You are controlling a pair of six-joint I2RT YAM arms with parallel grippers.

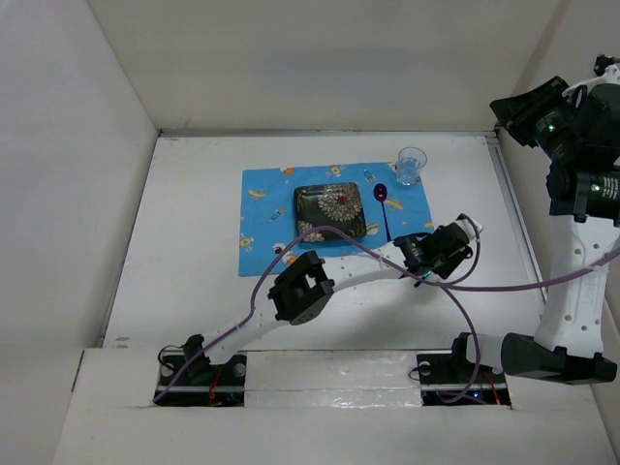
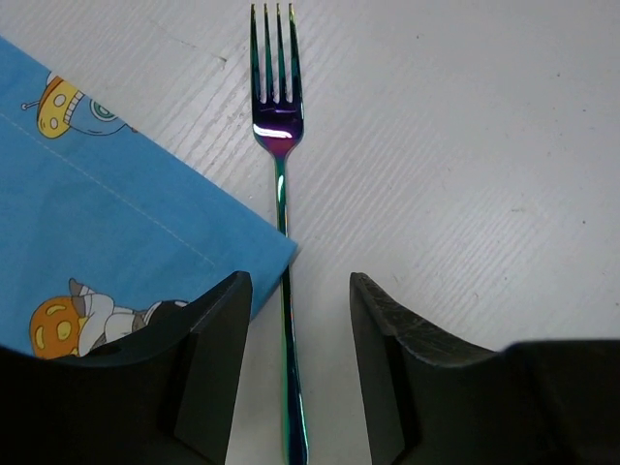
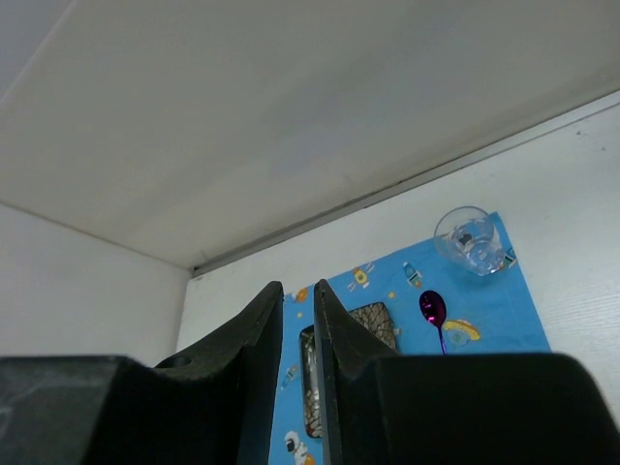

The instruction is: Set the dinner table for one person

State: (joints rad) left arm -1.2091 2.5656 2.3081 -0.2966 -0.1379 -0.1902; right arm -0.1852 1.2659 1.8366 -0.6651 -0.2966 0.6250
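An iridescent fork (image 2: 279, 126) lies flat on the white dinner table (image 1: 189, 262), its handle running past the corner of the blue cartoon-print cloth (image 2: 97, 213). My left gripper (image 2: 300, 281) is open, low over the table, with a finger on each side of the fork handle and touching neither. In the top view it (image 1: 441, 250) hovers at the cloth's near right corner and hides most of the fork. On the cloth (image 1: 266, 223) sit a dark flowered square plate (image 1: 329, 211), a purple spoon (image 1: 384, 205) to its right and a clear glass (image 1: 411, 165). My right gripper (image 3: 298, 286) is shut, empty and raised high (image 1: 509, 108).
White walls bound the table on the left, back and right. The left arm's purple cable (image 1: 339, 232) loops over the plate's near edge. The right arm's cable trails across the table at the right. From the right wrist view I see the glass (image 3: 468, 239) and the spoon (image 3: 432, 308).
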